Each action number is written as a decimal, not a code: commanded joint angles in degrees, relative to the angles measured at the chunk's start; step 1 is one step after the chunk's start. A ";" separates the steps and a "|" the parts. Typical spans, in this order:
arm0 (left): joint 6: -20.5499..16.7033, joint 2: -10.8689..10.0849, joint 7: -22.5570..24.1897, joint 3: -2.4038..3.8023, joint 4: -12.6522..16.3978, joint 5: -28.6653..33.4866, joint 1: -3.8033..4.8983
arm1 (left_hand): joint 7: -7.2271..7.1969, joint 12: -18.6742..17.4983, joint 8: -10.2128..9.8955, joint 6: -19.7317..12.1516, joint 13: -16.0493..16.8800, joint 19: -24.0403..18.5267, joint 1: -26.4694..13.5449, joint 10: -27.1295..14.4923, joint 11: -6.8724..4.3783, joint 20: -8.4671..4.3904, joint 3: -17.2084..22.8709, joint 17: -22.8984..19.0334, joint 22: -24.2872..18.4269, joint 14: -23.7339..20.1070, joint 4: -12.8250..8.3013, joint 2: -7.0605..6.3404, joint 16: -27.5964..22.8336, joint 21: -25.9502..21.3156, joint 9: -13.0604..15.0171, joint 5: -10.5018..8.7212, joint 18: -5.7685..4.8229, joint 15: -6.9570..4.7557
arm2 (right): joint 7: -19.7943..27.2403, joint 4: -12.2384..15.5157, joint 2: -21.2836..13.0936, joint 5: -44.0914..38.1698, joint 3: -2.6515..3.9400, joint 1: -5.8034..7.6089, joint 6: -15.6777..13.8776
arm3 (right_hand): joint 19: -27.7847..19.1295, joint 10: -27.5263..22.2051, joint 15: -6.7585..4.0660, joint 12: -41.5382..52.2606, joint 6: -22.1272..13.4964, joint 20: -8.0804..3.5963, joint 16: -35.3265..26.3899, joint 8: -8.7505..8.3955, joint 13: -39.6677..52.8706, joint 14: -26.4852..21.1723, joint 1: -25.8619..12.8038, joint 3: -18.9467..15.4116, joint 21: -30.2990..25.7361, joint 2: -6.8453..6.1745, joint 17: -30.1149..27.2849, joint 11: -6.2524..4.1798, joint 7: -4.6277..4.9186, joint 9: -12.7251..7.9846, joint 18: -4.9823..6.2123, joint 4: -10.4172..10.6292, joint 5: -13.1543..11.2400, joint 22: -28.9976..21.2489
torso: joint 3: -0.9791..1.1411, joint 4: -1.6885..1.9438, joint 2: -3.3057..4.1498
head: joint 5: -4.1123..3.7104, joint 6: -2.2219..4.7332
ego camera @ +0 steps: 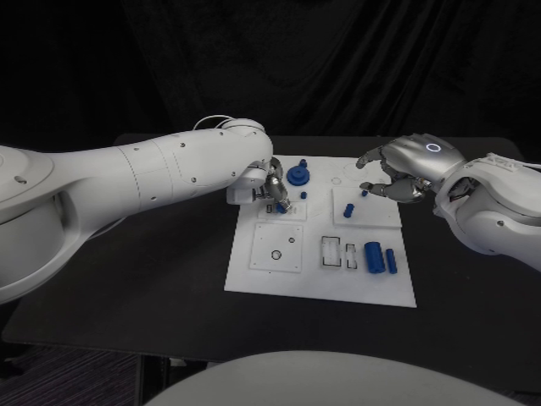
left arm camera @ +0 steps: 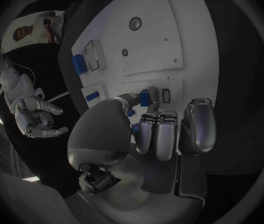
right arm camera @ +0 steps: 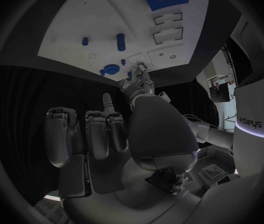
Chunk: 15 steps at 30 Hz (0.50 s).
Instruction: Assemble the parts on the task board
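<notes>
board: the white board [ego camera: 319, 279] lies mid-table, between my two hands.
left hand: my left hand [ego camera: 270, 188] is down over the board's far left part, thumb and a finger pinched on a small blue peg [left arm camera: 144, 96].
right hand: my right hand [ego camera: 401, 173] hovers over the far right part, fingers curled in, nothing in them that i can see.
other parts: a blue knob [ego camera: 297, 175] stands far centre, just right of my left hand; a cylinder [ego camera: 373, 254] and a slim bar [ego camera: 391, 260] lie near right, beside two empty slots [ego camera: 340, 254].
handling: the peg looks light, stiff and smooth, likely slippery plastic; i judge it wants a fingertip pinch high on its shaft, leaving the lower end free for its hole.
</notes>
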 commanded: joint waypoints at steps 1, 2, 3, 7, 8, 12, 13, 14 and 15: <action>0.75 0.25 0.35 -0.28 0.00 0.14 -0.75 | -0.27 0.15 -0.40 0.15 15.09 -0.41 -0.20 5.97 -0.08 0.13 9.68 15.09 4.14 6.06 -10.13 0.53 0.15 -0.22 -0.09 -0.20 0.27 -0.18 | -1.25 -0.03 0.04 -0.08 0.04 -0.16 0.52 | 3.26 5.97 -0.33 0.15 0.46 -0.42 0.17 0.05 15.07 5.95 0.31 0.38 -0.17 0.45 15.10 -0.51 0.03 -0.10 0.74 0.07 0.19 13.49 | 0.00 -0.01 0.01 | 0.02 -0.01; 0.70 0.27 0.37 -0.28 -0.01 0.14 -0.77 | -0.27 0.15 -0.40 0.15 15.09 -0.41 -0.20 5.97 -0.08 0.13 9.68 15.09 4.14 6.06 -10.13 0.53 0.15 -0.22 -0.09 -0.20 0.27 -0.18 | -1.26 -0.04 0.05 -0.08 0.04 -0.16 0.56 | 3.26 5.97 -0.33 0.15 0.46 -0.42 0.17 0.05 15.07 5.95 0.31 0.38 -0.17 0.45 15.10 -0.51 0.03 -0.10 0.74 0.07 0.19 13.49 | 0.02 -0.02 -0.01 | 0.04 -0.01; 0.68 0.28 0.38 -0.28 -0.01 0.14 -0.78 | -0.27 0.15 -0.40 0.15 15.09 -0.41 -0.20 5.97 -0.08 0.13 9.68 15.09 4.14 6.06 -10.13 0.53 0.15 -0.22 -0.09 -0.20 0.27 -0.18 | -1.27 -0.05 0.05 -0.08 0.04 -0.17 0.58 | 3.26 5.97 -0.33 0.15 0.46 -0.42 0.17 0.05 15.07 5.95 0.31 0.38 -0.17 0.45 15.10 -0.51 0.03 -0.10 0.74 0.07 0.19 13.49 | 0.03 -0.02 -0.01 | 0.04 -0.01; 0.62 0.34 0.41 -0.28 -0.14 0.14 -0.84 | -0.27 0.15 -0.40 0.15 15.09 -0.41 -0.20 5.97 -0.08 0.13 9.68 15.09 4.14 6.06 -10.13 0.53 0.15 -0.22 -0.09 -0.20 0.27 -0.18 | -1.35 -0.10 0.05 -0.08 0.04 -0.21 0.80 | 3.20 5.97 -0.34 0.15 0.47 -0.43 0.17 0.04 15.07 5.95 0.33 0.41 -0.26 0.46 15.10 -0.50 0.03 -0.11 0.77 0.07 0.19 13.45 | 0.04 0.02 -0.02 | 0.06 -0.01; 0.59 0.35 0.42 -0.28 -0.16 0.14 -0.85 | -0.27 0.15 -0.40 0.15 15.09 -0.41 -0.20 5.97 -0.08 0.13 9.68 15.09 4.14 6.06 -10.13 0.53 0.15 -0.22 -0.09 -0.20 0.27 -0.18 | -1.37 -0.10 0.05 -0.08 0.04 -0.22 0.86 | 3.19 5.97 -0.34 0.15 0.47 -0.43 0.17 0.04 15.07 5.95 0.33 0.41 -0.27 0.46 15.10 -0.50 0.03 -0.12 0.77 0.07 0.19 13.45 | 0.04 0.02 -0.02 | 0.07 -0.01; 0.63 0.39 0.34 -0.28 -0.17 0.14 -0.90 | -0.26 0.15 -0.46 0.20 15.09 -0.49 -0.29 5.97 -0.06 0.16 9.63 15.09 4.06 6.06 -10.14 0.59 0.15 -0.36 -0.10 -0.29 0.30 -0.15 | -1.43 -0.14 0.02 -0.08 0.04 -0.26 1.05 | 3.14 5.97 -0.34 0.15 0.49 -0.43 0.17 0.03 15.07 5.95 0.35 0.43 -0.35 0.47 15.10 -0.50 0.03 -0.12 0.80 0.08 0.20 13.42 | 0.02 0.01 -0.01 | 0.05 -0.01; 0.65 0.41 0.32 -0.28 -0.17 0.14 -0.91 | -0.26 0.15 -0.46 0.20 15.09 -0.49 -0.29 5.97 -0.06 0.16 9.63 15.09 4.06 6.06 -10.14 0.59 0.15 -0.36 -0.10 -0.29 0.30 -0.15 | -1.44 -0.15 0.02 -0.08 0.04 -0.27 1.09 | 3.14 5.97 -0.34 0.15 0.49 -0.43 0.17 0.03 15.07 5.95 0.35 0.43 -0.35 0.47 15.10 -0.50 0.03 -0.12 0.80 0.08 0.20 13.42 | 0.02 0.02 0.00 | 0.07 -0.01; 0.65 0.42 0.31 -0.28 -0.16 0.14 -0.92 | -0.26 0.15 -0.46 0.20 15.09 -0.49 -0.29 5.97 -0.06 0.16 9.63 15.09 4.06 6.06 -10.14 0.59 0.15 -0.36 -0.10 -0.29 0.30 -0.15 | -1.45 -0.16 0.03 -0.08 0.04 -0.28 1.14 | 3.14 5.97 -0.34 0.15 0.49 -0.43 0.17 0.03 15.07 5.95 0.35 0.43 -0.35 0.47 15.10 -0.50 0.03 -0.12 0.80 0.08 0.20 13.42 | 0.01 0.01 0.00 | 0.08 -0.01; 0.63 0.44 0.32 -0.28 -0.16 0.14 -0.93 | -0.25 0.15 -0.49 0.22 15.09 -0.56 -0.35 5.97 -0.05 0.17 9.60 15.09 3.99 6.06 -10.14 0.61 0.15 -0.46 -0.11 -0.34 0.32 -0.14 | -1.46 -0.16 0.04 -0.08 0.04 -0.28 1.18 | 3.14 5.97 -0.34 0.15 0.49 -0.43 0.17 0.03 15.07 5.95 0.35 0.43 -0.35 0.47 15.10 -0.50 0.03 -0.12 0.80 0.08 0.20 13.42 | 0.01 0.02 0.01 | 0.07 -0.01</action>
